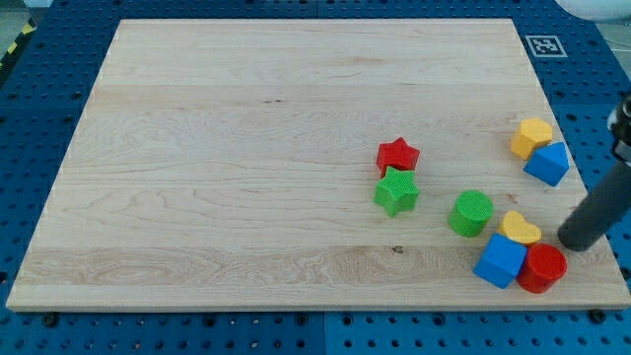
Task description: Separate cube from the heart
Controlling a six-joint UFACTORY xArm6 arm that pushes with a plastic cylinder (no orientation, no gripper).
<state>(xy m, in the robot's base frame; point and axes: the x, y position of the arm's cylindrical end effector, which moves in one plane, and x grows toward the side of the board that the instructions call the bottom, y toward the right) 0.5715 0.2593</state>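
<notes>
A blue cube (501, 261) lies near the board's bottom right corner. A yellow heart (520, 229) touches its upper right side. A red cylinder (541, 268) touches the cube on the view's right. My tip (574, 240) is the lower end of a dark rod coming in from the view's right edge. It stands just right of the yellow heart and just above the red cylinder, a short way from the cube.
A green cylinder (471, 213) stands left of the heart. A red star (397, 155) and a green star (396, 190) sit together near the middle right. A yellow hexagon-like block (532, 136) and a blue block (548, 163) touch at the right edge. The wooden board (246, 148) ends close to my tip.
</notes>
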